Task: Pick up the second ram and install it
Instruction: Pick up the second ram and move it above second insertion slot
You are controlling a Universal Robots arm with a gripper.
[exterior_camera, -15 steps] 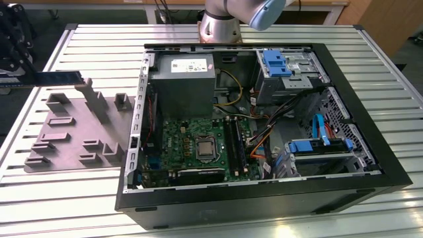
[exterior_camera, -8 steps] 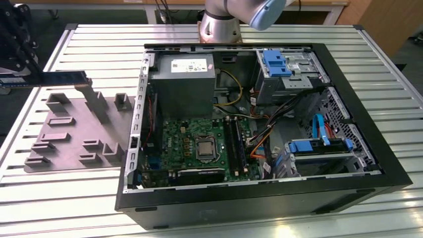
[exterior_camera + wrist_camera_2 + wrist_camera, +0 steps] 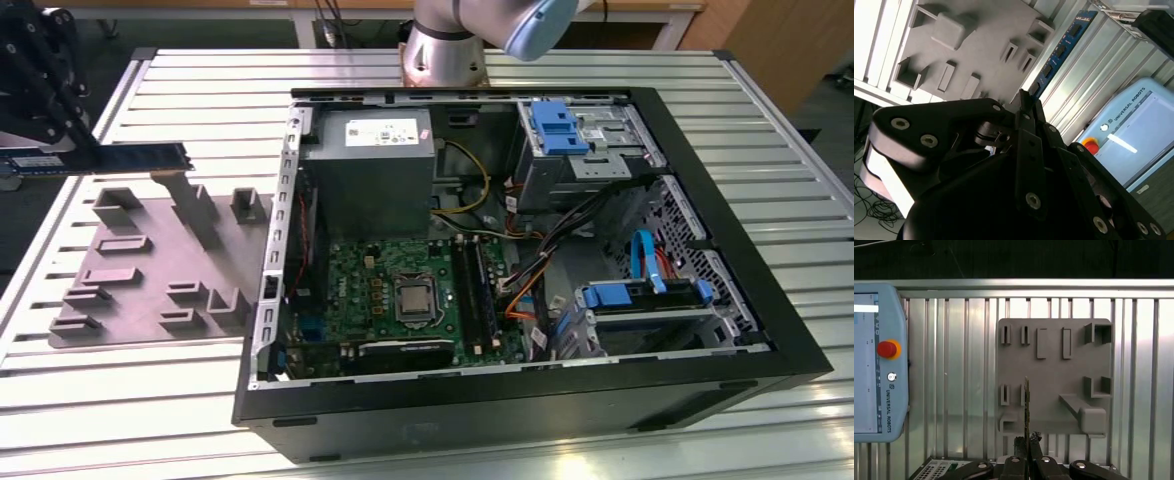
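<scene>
The second ram point(image 3: 134, 157) is a narrow blue-green stick held level, above the far end of the grey tray point(image 3: 147, 270), at the exterior view's left. My gripper point(image 3: 67, 150) is shut on it, and about half of the stick reaches out toward the computer case. In the second wrist view the ram point(image 3: 1060, 50) runs away from the black fingertips point(image 3: 1026, 107). In the first wrist view I see the ram point(image 3: 1027, 402) edge-on, rising from the gripper point(image 3: 1027, 442) in front of the tray point(image 3: 1054, 375).
The open black computer case point(image 3: 534, 400) lies on the slatted metal table point(image 3: 214, 80). Inside are the green motherboard point(image 3: 387, 290), dark memory slots point(image 3: 475, 290), a grey power supply point(image 3: 367, 170) and blue drive brackets point(image 3: 554, 125). A teach pendant point(image 3: 879, 365) lies beside the tray.
</scene>
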